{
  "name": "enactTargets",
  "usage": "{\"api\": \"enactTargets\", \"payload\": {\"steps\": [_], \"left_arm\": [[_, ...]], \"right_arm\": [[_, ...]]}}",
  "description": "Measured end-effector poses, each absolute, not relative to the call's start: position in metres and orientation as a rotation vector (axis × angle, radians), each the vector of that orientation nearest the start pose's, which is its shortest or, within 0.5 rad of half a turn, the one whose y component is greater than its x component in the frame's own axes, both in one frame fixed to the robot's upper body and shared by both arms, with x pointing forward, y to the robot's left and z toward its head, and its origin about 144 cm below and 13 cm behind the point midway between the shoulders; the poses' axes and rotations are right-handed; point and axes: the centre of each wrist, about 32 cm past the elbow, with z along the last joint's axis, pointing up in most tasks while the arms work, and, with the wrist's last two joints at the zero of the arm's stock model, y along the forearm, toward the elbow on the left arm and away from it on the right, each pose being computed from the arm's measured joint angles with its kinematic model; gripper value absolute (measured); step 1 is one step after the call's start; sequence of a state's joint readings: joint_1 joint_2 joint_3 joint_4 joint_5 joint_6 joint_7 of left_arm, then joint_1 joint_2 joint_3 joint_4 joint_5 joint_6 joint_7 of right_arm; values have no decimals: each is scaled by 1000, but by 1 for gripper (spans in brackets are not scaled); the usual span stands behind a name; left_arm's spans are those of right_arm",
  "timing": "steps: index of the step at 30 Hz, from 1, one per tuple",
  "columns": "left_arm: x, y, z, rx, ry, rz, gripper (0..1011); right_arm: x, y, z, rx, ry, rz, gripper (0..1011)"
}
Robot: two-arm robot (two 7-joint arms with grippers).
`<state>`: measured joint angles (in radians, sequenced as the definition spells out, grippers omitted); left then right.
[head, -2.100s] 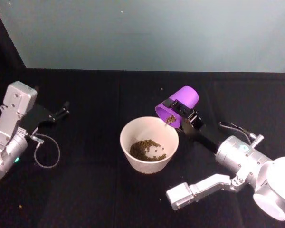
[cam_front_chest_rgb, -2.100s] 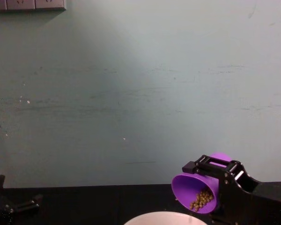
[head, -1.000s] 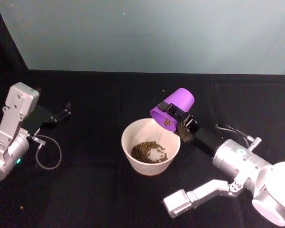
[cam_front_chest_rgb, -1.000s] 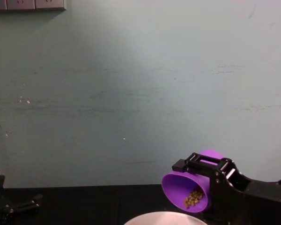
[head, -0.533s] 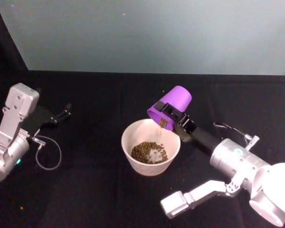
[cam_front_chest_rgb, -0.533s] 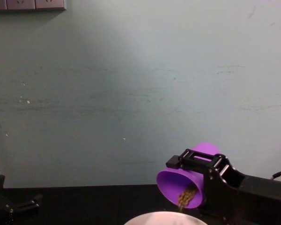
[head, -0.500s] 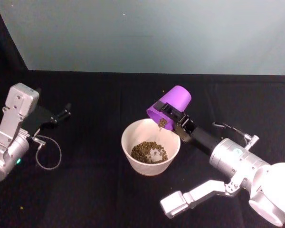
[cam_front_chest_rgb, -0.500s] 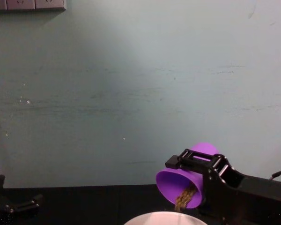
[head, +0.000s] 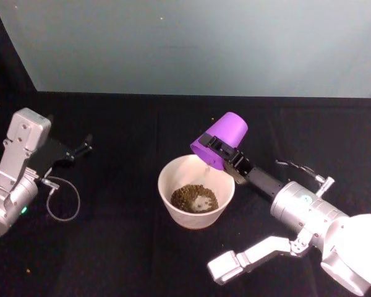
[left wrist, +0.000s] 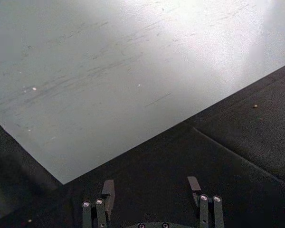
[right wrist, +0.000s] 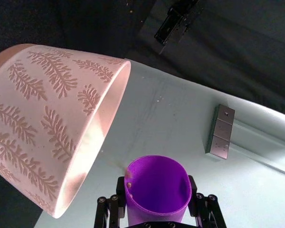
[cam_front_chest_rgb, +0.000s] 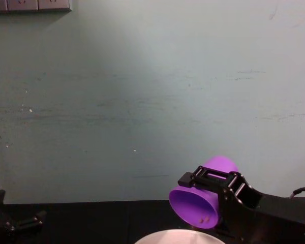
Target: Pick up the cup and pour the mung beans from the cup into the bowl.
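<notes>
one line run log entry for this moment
right gripper: shut on cup, tipped over bowl | mung beans: in bowl | left gripper: open, parked

My head camera high above, chest camera low, both sharing the tilted purple plastic cup (head: 221, 147) (cam_front_chest_rgb: 201, 203).

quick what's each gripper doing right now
Left gripper: open, holding nothing.
Right gripper: shut on the cup, tipped over the bowl.

My arms are showing silver-grey rounded housings, black end effector fingers; a thin looped cable (head: 60, 201) is hanging off my left forearm.
</notes>
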<state>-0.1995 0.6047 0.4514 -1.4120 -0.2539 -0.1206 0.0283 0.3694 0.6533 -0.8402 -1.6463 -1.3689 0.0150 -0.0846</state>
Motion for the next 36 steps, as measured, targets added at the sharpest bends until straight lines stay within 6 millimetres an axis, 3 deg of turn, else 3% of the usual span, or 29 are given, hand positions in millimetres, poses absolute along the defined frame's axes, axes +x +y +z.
{"api": "enactTargets", "payload": {"steps": [25,32,36], "left_arm": [[489,310,1140,304,-285,1248,1000],[489,310,1140,304,-285,1248,1000],[489,310,1140,304,-285,1248,1000]], "right_arm": [[469,-203,1177,-907,-2027,-470,733],[470,-207,1182,-880,-1942,-518,733],[469,-214,1193,-837,-1710,-586,733]]}}
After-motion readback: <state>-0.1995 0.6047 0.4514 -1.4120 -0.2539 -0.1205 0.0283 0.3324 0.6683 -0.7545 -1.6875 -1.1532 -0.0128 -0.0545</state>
